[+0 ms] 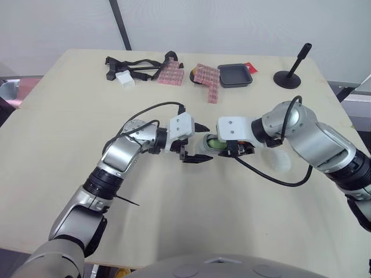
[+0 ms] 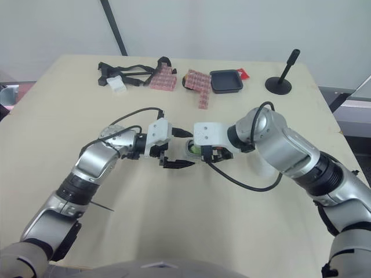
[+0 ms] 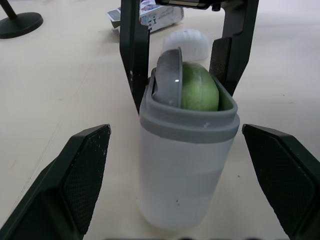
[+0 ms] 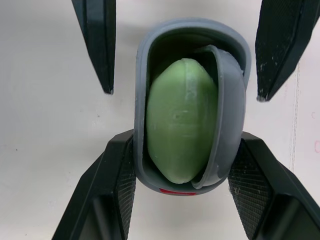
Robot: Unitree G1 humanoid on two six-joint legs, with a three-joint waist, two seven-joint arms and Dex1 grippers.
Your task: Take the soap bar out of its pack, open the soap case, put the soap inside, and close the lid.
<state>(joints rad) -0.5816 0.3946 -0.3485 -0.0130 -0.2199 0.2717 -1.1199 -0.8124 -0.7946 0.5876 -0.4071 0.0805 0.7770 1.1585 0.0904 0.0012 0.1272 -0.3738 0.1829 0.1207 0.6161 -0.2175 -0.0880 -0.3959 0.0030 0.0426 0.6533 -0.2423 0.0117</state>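
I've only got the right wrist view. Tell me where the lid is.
Observer: The lid lies on the table to the robot's right of the soap case, apart from it.
Operator: Report how high the soap sits.
Observer: In the left wrist view the case is held at a tilt, and the soap pokes above its rim.

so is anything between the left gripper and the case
Nothing visible. The left gripper is open, with one finger on either side of the case and only table showing in the gaps. The right gripper grips the case from the opposite end, outside those gaps.
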